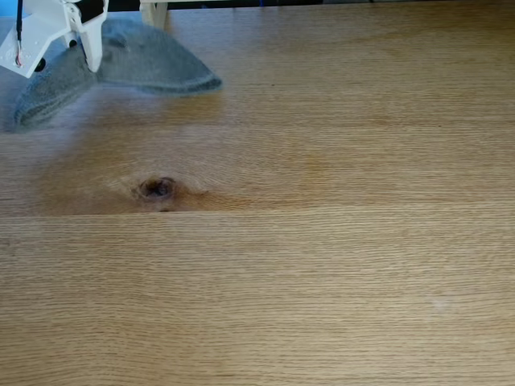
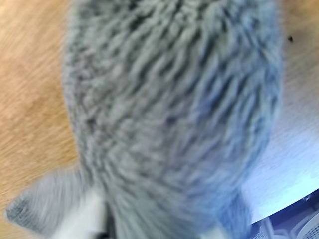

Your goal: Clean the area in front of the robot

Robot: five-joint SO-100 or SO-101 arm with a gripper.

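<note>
The gripper (image 1: 87, 48) sat at the top left corner of the fixed view, its white fingers (image 1: 92, 44) pointed down into the grey terry cloth (image 1: 153, 60). Fabric bunched up on both sides of the fingertips, so the jaws looked pinched on a fold of the cloth, though the contact itself was hidden by the pile. In the wrist view the cloth (image 2: 169, 114) filled nearly the whole picture, blurred, with two white finger bases (image 2: 82, 224) just showing at the bottom edge.

The cloth lay draped and partly lifted where it was held, with one lobe trailing to the right and another to the lower left in the fixed view. A pale wooden post (image 1: 154, 12) stood just behind it.

Out from there stretched the oak tabletop (image 1: 322, 265), the area to be cleaned. It carried a dark knot (image 1: 158, 188) on the plank seam and a faint pale smudge (image 1: 440, 303) far to the lower right, well apart from the cloth.

The step in hand seemed to be wiping. To do it well, the arm would need to keep the cloth pressed flat instead of dragging it by a raised pinch, so the trailing lobes stayed under load. Strokes should sweep outward across the seam toward the smudge, overlapping. The grip looked shallow, and the cloth could slip free under friction.
</note>
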